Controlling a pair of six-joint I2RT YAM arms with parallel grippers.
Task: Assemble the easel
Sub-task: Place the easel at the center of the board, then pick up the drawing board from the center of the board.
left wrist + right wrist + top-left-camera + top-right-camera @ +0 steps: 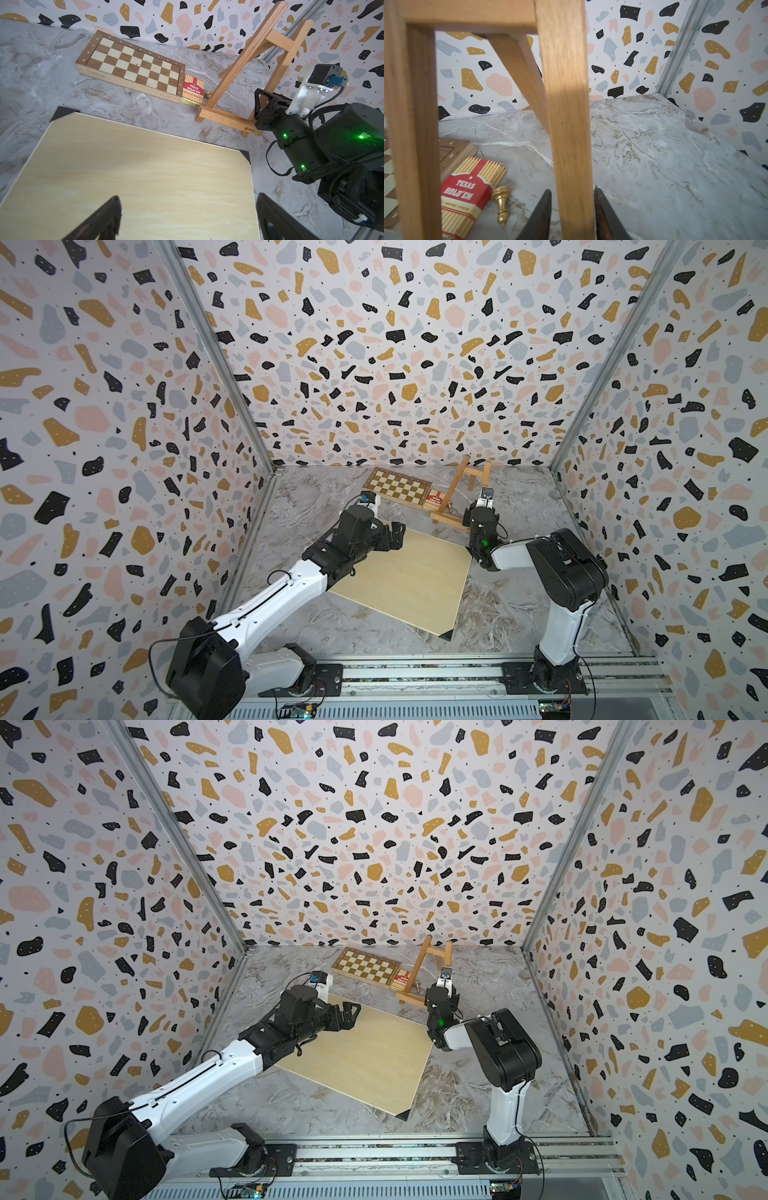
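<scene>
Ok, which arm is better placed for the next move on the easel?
Right, probably. The right claw already straddles a front leg of the easel. The left claw hangs open over the pale board, apart from the easel, with nothing in it.

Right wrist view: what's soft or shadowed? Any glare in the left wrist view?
Right wrist view: the honey-brown wooden easel slat is soft, its upper part shadowed; the red-and-cream card box print reads sharp. Left wrist view: green lights flare on the right arm; the left gripper's dark fingertips are blurred.
</scene>
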